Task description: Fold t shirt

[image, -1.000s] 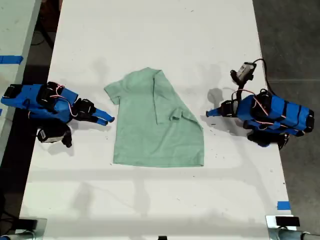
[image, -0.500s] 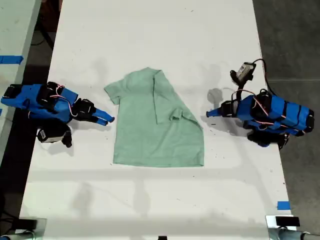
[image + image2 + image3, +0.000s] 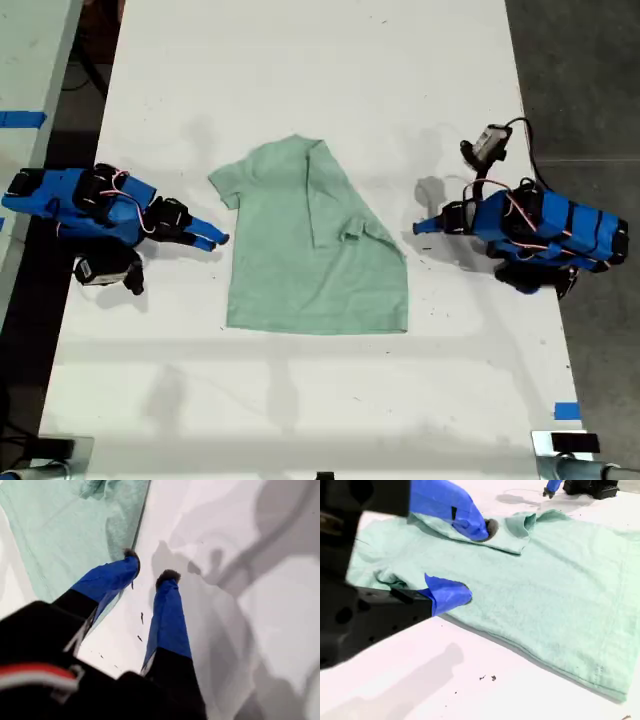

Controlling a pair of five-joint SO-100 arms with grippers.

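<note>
lying flat, mint t shirt (one sleeve folded in), white table

White table, blue tape marks

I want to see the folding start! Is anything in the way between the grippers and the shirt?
No, nothing I can see. Only bare table lies between my first gripper and the shirt. My second gripper is open right at the shirt's other edge.
</note>
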